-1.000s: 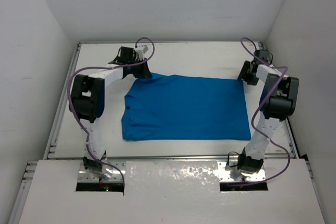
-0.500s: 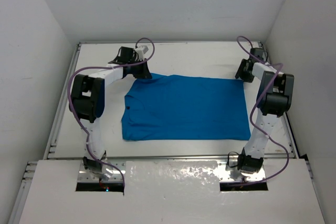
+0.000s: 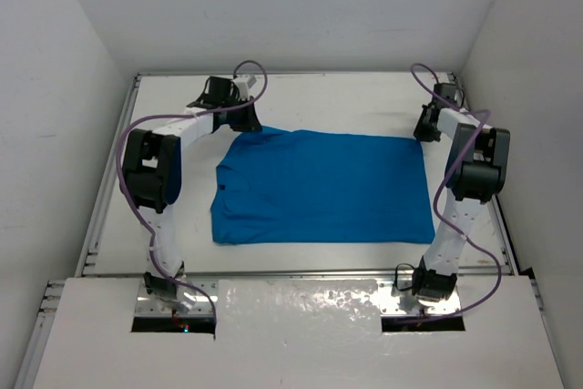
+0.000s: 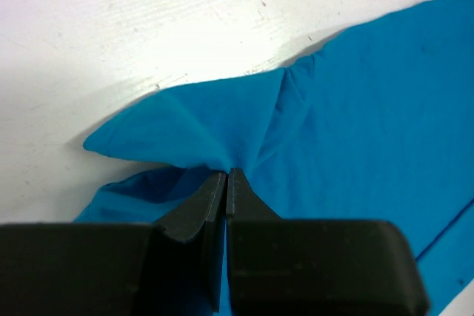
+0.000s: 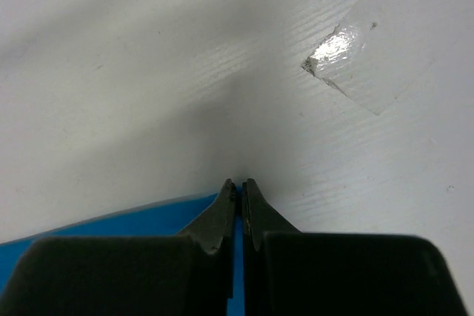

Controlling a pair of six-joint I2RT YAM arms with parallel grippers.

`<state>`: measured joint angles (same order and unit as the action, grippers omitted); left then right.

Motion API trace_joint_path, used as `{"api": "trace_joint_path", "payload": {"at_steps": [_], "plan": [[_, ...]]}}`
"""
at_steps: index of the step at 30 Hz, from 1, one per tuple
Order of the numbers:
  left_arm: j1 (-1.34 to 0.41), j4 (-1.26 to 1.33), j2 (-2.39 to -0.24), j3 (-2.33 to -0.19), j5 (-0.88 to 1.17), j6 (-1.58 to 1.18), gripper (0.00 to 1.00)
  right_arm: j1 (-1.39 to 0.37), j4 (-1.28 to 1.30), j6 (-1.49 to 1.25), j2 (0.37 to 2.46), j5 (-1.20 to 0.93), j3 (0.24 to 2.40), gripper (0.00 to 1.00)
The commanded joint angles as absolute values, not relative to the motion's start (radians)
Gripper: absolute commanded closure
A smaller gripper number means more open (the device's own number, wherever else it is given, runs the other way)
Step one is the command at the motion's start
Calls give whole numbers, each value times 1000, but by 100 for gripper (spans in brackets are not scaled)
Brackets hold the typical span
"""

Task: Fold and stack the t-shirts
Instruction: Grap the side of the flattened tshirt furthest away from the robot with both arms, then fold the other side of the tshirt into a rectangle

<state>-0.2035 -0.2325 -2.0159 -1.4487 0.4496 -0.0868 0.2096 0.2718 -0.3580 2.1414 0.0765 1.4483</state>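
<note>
The bright blue t-shirt [image 3: 323,187] lies spread on the white table [image 3: 328,102], folded to a rough rectangle. At its far left corner my left gripper [image 3: 248,128] is shut on a pinch of the cloth; in the left wrist view the t-shirt [image 4: 355,109] bunches into a raised fold at the left gripper [image 4: 227,174]. At the far right corner my right gripper [image 3: 422,134] is shut on the very edge of the shirt. The right wrist view shows a thin strip of the t-shirt [image 5: 141,225] caught between the jaws of the right gripper [image 5: 239,183].
White walls enclose the table on the left, back and right. A shiny patch of clear tape [image 5: 355,64] sits on the table surface beyond the right gripper. Purple cables [image 3: 246,75] loop over both arms. The arm bases [image 3: 428,284] stand at the near edge.
The right gripper has dropped onto the shirt's far right corner and closed on its edge. The left gripper has held its pinch and lifted the corner slightly.
</note>
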Motion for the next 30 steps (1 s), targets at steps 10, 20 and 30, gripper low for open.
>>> {"api": "trace_joint_path", "payload": {"at_steps": [10, 20, 30], "plan": [[-198, -238, -1803, -1329, 282, -107, 100, 216, 250, -319, 1892, 130, 1330, 100], [-199, -242, -1600, -1155, 232, -133, 100, 215, 230, -288, 1734, 130, 1135, 100], [-199, -275, -1421, -968, 242, -176, 100, 216, 229, -288, 1585, 149, 950, 100]]}}
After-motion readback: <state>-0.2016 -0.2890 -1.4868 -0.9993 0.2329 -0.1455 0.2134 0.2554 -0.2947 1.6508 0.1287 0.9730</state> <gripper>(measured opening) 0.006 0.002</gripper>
